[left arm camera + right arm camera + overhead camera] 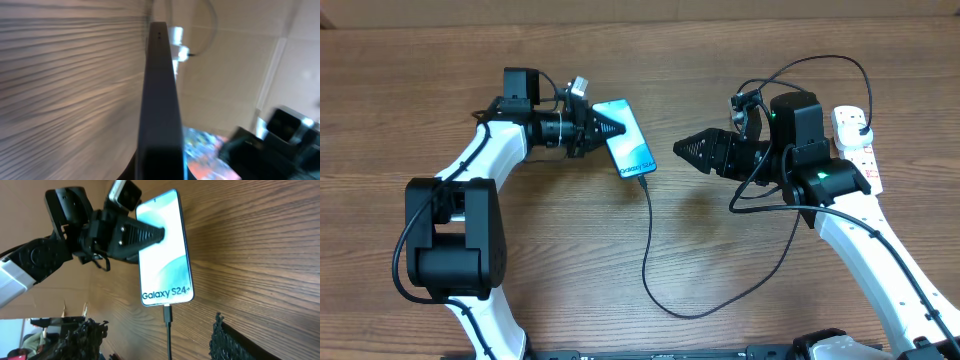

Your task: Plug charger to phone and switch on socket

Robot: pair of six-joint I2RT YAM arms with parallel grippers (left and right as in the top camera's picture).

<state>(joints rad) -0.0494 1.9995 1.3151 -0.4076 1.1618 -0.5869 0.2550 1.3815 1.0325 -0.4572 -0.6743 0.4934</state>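
Note:
The phone (630,145) lies slanted left of centre, screen lit, showing "Galaxy S24" in the right wrist view (162,260). My left gripper (613,130) is shut on its upper side edge; the left wrist view shows the phone (160,95) edge-on between the jaws. The charger plug tip (168,314) sits in the phone's bottom port. Its thin black cable (648,250) loops toward the front and back up under my right arm. My right gripper (682,150) stands open just right of the phone, its fingers (235,340) wide above the cable without touching it. The white socket (847,125) lies at the far right.
My right arm (800,150) covers part of the socket and the cable's middle. The robot's own black cables (820,62) arch above the right arm. My left arm's base (554,353) stands at the front left. The tabletop is wood (740,60).

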